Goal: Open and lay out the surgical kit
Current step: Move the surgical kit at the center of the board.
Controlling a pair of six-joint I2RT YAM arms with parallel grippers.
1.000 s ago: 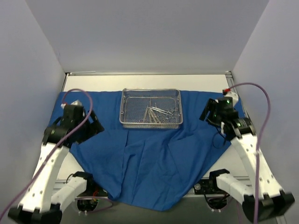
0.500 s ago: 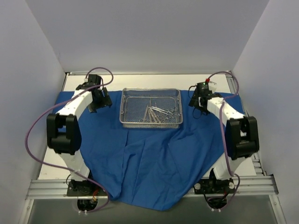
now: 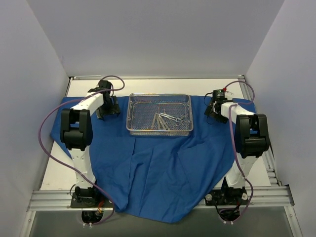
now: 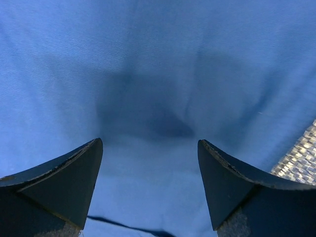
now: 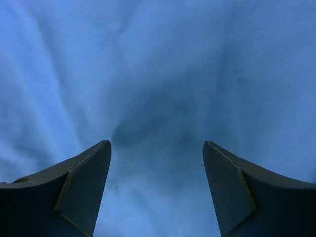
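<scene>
The steel tools [image 3: 165,120] are seen lying in a bunch inside the wire tray [image 3: 159,96], and none has been taken out yet. The tray is set at the back middle of the blue cloth [image 3: 163,168]. The cloth is already opened out over the table [image 3: 148,85], with one corner hung over the near edge. Tray, tools and cloth have not been moved in the last second. What has changed is the arms: a second ago they were pulled back by the sides of the cloth, and now they have been stretched forward. The left gripper [image 3: 108,109] is held just beside the tray's left end, and the right gripper [image 3: 212,111] near its right end. In both wrist views mostly cloth is seen under the fingers, which are held wide apart with nothing between them. It looks as if the unwrapping is done and the tray or tools are to be dealt with next.
</scene>
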